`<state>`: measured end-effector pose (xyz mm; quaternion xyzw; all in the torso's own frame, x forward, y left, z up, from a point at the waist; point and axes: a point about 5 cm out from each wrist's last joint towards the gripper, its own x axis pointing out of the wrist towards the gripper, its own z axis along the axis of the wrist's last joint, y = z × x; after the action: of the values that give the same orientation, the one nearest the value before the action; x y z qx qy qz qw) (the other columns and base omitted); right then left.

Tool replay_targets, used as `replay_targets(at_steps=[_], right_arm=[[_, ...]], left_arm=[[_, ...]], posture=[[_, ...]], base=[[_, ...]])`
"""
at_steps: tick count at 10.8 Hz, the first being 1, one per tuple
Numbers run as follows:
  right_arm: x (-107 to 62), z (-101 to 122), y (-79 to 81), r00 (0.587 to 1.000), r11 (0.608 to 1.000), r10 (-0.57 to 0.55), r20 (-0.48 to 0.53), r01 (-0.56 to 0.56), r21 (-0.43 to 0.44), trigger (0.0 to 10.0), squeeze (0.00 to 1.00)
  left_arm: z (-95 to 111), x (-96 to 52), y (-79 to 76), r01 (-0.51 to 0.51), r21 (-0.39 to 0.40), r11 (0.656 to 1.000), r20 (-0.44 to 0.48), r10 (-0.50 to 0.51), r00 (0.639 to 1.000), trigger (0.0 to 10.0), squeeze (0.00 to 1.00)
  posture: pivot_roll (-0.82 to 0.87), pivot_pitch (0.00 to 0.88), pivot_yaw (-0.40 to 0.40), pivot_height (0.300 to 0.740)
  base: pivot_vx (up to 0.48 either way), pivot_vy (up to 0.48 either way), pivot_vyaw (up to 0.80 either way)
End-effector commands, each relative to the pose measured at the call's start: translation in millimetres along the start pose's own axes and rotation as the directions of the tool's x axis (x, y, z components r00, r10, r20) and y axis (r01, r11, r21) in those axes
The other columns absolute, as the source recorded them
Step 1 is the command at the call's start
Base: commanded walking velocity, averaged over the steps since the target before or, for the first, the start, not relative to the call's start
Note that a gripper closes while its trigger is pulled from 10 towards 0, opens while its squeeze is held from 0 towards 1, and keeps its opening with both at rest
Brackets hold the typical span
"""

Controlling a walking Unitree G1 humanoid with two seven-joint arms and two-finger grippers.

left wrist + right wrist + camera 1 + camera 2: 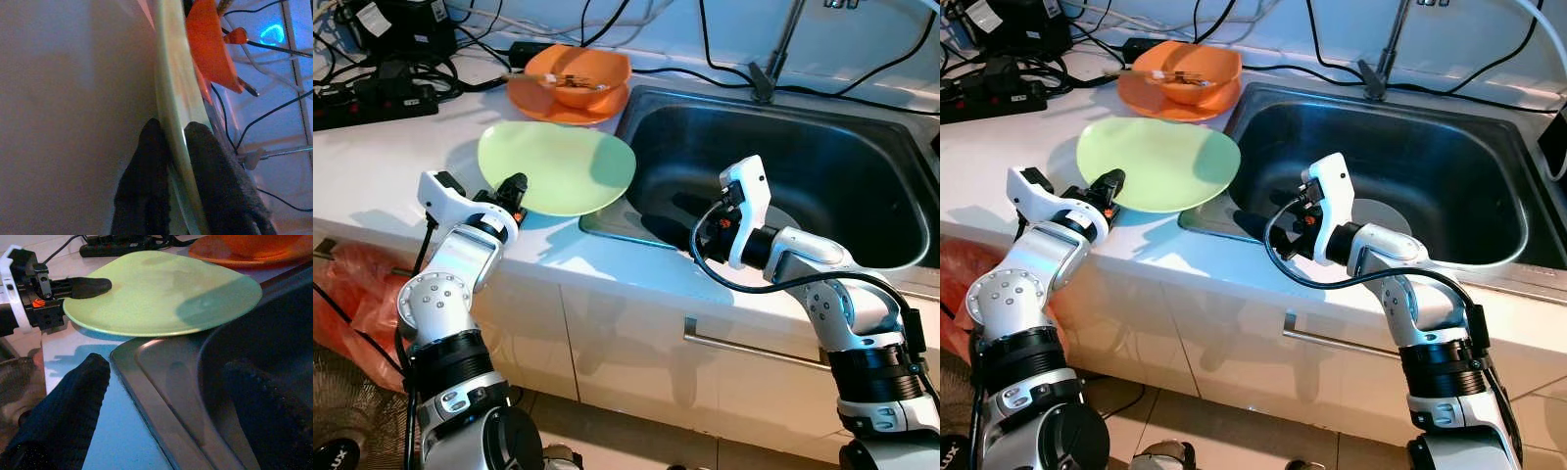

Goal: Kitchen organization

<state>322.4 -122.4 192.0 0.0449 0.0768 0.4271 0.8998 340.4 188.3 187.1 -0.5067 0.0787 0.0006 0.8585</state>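
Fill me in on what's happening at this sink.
The robot's left tool is clamped on the rim of a green plate, holding it just above the white counter with its far edge reaching over the corner of the steel sink. The right tool hangs open over the sink's front rim, facing the plate, holding nothing. Behind the plate, an orange bowl sits on an orange plate on the counter.

The faucet (pixel 783 44) is cut off above; its spout is unseen.
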Motion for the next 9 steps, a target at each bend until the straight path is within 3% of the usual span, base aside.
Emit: replay_targets(at_steps=[1, 6, 8, 9], right_arm=[[-2.0, -2.7, -1.2, 1.0, 1.0, -0.005, -0.013, 0.005, 0.002, 10.0, 0.0], [-2.5, -3.2, -3.9, 1.0, 1.0, -0.006, -0.017, 0.007, 0.012, 10.0, 0.0], [-0.8, -0.9, -5.7, 1.0, 0.998, -0.021, 0.003, 0.021, 0.061, 10.0, 0.0], [1.9, 1.5, -6.3, 0.999, 0.992, -0.035, 0.031, 0.031, 0.126, 10.0, 0.0]], left_arm=[[-14.0, -0.5, 14.0, -0.055, -0.013, 0.998, -0.066, 0.054, 0.996, 0.0, 0.0], [-29.4, -10.4, 21.6, -0.055, -0.005, 0.998, -0.117, 0.054, 0.992, 0.0, 0.0], [-41.6, -13.4, 15.8, 0.041, 0.001, 0.999, -0.145, -0.041, 0.989, 0.0, 0.0], [-50.6, -14.4, 8.6, 0.137, -0.014, 0.99, -0.18, -0.138, 0.974, 0.0, 0.0]], posture=[[0.15, 0.076, -0.024, 0.74], [0.16, 0.07, -0.029, 0.74], [0.16, 0.069, -0.03, 0.74], [0.16, 0.069, -0.03, 0.74]], base=[[0.0, 0.0, 0.0], [0.0, 0.0, 0.0], [0.0, 0.0, 0.0], [0.0, 0.0, 0.0]])
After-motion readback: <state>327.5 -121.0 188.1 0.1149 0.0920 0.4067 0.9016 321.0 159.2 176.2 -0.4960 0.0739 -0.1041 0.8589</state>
